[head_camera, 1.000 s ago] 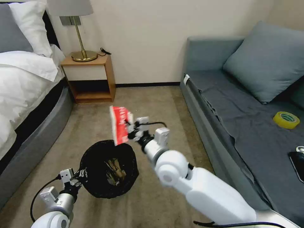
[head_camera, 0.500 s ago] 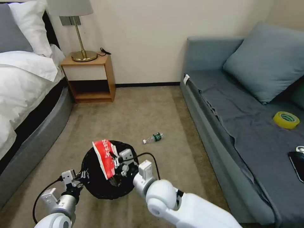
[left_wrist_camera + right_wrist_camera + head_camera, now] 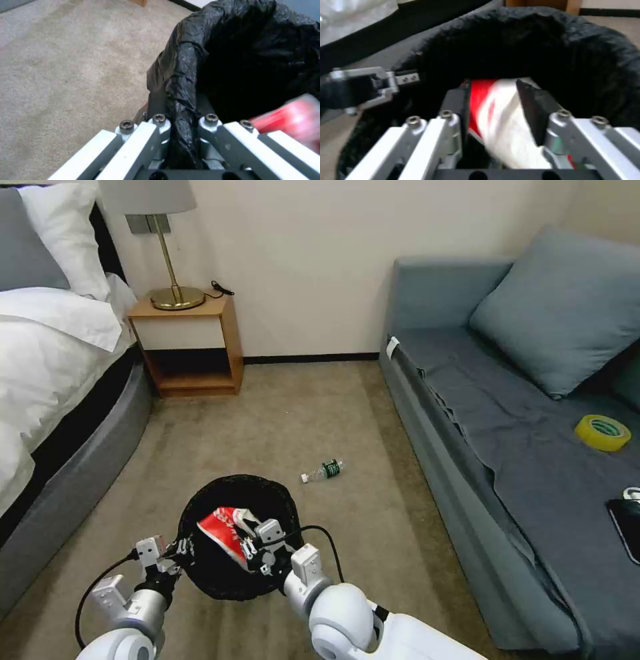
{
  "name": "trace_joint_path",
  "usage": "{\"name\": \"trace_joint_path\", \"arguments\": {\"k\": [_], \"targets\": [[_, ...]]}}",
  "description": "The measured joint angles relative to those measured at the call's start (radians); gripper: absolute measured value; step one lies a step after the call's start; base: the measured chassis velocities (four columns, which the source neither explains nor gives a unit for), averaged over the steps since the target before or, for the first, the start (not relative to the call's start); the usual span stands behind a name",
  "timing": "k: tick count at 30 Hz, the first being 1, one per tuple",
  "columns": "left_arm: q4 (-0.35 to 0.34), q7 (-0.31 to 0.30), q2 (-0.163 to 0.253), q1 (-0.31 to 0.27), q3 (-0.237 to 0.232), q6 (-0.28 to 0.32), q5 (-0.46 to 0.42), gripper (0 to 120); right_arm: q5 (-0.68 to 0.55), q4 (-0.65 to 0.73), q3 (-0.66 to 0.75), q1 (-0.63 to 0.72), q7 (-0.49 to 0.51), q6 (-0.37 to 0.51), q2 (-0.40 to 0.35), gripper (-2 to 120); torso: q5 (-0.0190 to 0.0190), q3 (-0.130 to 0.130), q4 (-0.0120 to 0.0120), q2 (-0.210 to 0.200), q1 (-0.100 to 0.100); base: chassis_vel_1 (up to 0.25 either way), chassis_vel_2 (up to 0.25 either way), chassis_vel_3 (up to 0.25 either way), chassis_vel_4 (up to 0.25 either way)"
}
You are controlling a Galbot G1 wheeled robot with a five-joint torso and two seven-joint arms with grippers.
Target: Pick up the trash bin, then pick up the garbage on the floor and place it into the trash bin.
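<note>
The trash bin [image 3: 230, 485], lined with a crinkled black bag, hangs just above the carpet in front of me. My left gripper [image 3: 177, 553] is shut on its near-left rim; in the left wrist view the fingers [image 3: 159, 125] pinch the bag's folded edge [image 3: 181, 95]. My right gripper [image 3: 257, 545] reaches over the bin's mouth, opening on the red-and-white packet [image 3: 223, 527], which tilts down inside the opening. In the right wrist view the packet [image 3: 500, 110] sits between the fingers [image 3: 530, 105] above the dark bin interior [image 3: 520, 37]. A small clear bottle with a green label [image 3: 323, 471] lies on the carpet beyond the bin.
A grey sofa [image 3: 507, 460] runs along the right, with a yellow tape roll [image 3: 602, 432] and a black phone [image 3: 627, 527] on its seat. The bed [image 3: 53, 380] stands at the left. A wooden nightstand [image 3: 190, 340] with a lamp is at the far wall. Open carpet lies between.
My right arm has swung the red-and-white packet back and down from above the far rim into the bin's mouth, uncovering the bottle on the floor. The left gripper keeps hold of the rim.
</note>
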State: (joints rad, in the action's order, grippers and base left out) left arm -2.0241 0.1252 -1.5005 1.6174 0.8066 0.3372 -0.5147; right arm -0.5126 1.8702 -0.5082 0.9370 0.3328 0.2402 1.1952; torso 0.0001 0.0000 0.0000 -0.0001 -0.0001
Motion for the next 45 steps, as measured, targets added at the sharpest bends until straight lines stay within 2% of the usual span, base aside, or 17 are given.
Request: {"name": "trace_joint_path", "arguments": {"k": [1, 3, 5, 7, 8, 10, 11, 13, 14, 17, 27, 34, 45], "targets": [[0.000, 0.000, 0.000, 0.000, 0.000, 0.000, 0.000, 4, 0.000, 0.000, 0.000, 0.000, 0.000, 0.000, 0.000, 35, 0.0000, 0.000, 0.0000, 0.000, 0.000, 0.000, 0.000, 0.000, 0.000], [-0.005, 0.000, -0.004, 0.006, -0.001, 0.000, 0.003, 4, 0.021, 0.011, 0.020, 0.018, -0.005, 0.000, -0.010, 48, 0.0000, 0.000, 0.0000, 0.000, 0.000, 0.000, 0.000, 0.000, 0.000], [-0.006, 0.000, -0.006, 0.008, -0.001, 0.000, 0.008, 4, 0.041, 0.018, 0.039, 0.031, -0.010, 0.000, -0.020, 51, 0.0000, 0.000, 0.0000, 0.000, 0.000, 0.000, 0.000, 0.000, 0.000], [-0.008, 0.000, -0.011, 0.010, -0.002, 0.000, 0.014, 4, 0.082, 0.029, 0.075, 0.054, -0.020, -0.004, -0.035, 64, 0.0001, 0.000, 0.0000, 0.000, 0.000, 0.000, 0.000, 0.000, 0.000], [-0.008, 0.000, -0.012, 0.010, -0.002, 0.000, 0.016, 4, 0.097, 0.031, 0.084, 0.060, -0.020, -0.008, -0.039, 65, 0.0000, 0.000, 0.0000, 0.000, 0.000, 0.000, 0.000, 0.000, 0.000], [-0.008, -0.001, -0.015, 0.011, -0.001, 0.000, 0.018, 4, 0.189, 0.036, 0.124, 0.082, -0.023, -0.032, -0.047, 74, 0.0001, 0.000, 0.0000, 0.000, 0.000, 0.000, 0.000, 0.000, 0.000], [-0.008, -0.001, -0.015, 0.011, -0.001, 0.000, 0.018, 4, 0.189, 0.036, 0.124, 0.082, -0.023, -0.032, -0.047, 74, 0.0001, 0.000, 0.0000, 0.000, 0.000, 0.000, 0.000, 0.000, 0.000], [-0.008, -0.002, -0.016, 0.012, 0.001, -0.003, 0.021, 4, 0.311, 0.046, 0.187, 0.118, -0.036, -0.065, -0.054, 84, 0.0001, 0.000, 0.0000, 0.000, 0.000, 0.000, 0.000, 0.000, 0.000], [-0.008, -0.002, -0.016, 0.012, 0.001, -0.003, 0.021, 4, 0.311, 0.046, 0.187, 0.118, -0.036, -0.065, -0.054, 84, 0.0001, 0.000, 0.0000, 0.000, 0.000, 0.000, 0.000, 0.000, 0.000], [-0.008, -0.005, -0.020, 0.013, 0.005, -0.006, 0.022, 4, 0.430, 0.079, 0.300, 0.204, -0.037, -0.104, -0.049, 98, 0.0000, 0.000, 0.0001, 0.000, 0.000, 0.000, 0.000, 0.000, 0.000], [-0.006, -0.013, -0.023, 0.001, 0.021, -0.013, 0.026, 4, 0.580, 0.158, 0.533, 0.412, -0.002, -0.176, -0.021, 100, 0.0000, 0.000, 0.0000, 0.000, 0.000, 0.000, 0.000, 0.000, 0.000], [-0.006, -0.018, -0.021, -0.004, 0.024, -0.016, 0.023, 4, 0.606, 0.201, 0.597, 0.490, 0.011, -0.187, -0.039, 100, -0.0001, 0.000, -0.0001, 0.000, 0.000, 0.000, 0.000, 0.000, 0.000], [-0.012, -0.025, -0.022, -0.013, 0.032, -0.012, 0.013, 4, 0.668, 0.241, 0.692, 0.595, 0.026, -0.239, -0.002, 100, -0.0001, 0.000, 0.0000, 0.000, 0.000, 0.000, 0.000, 0.000, 0.000]]}}
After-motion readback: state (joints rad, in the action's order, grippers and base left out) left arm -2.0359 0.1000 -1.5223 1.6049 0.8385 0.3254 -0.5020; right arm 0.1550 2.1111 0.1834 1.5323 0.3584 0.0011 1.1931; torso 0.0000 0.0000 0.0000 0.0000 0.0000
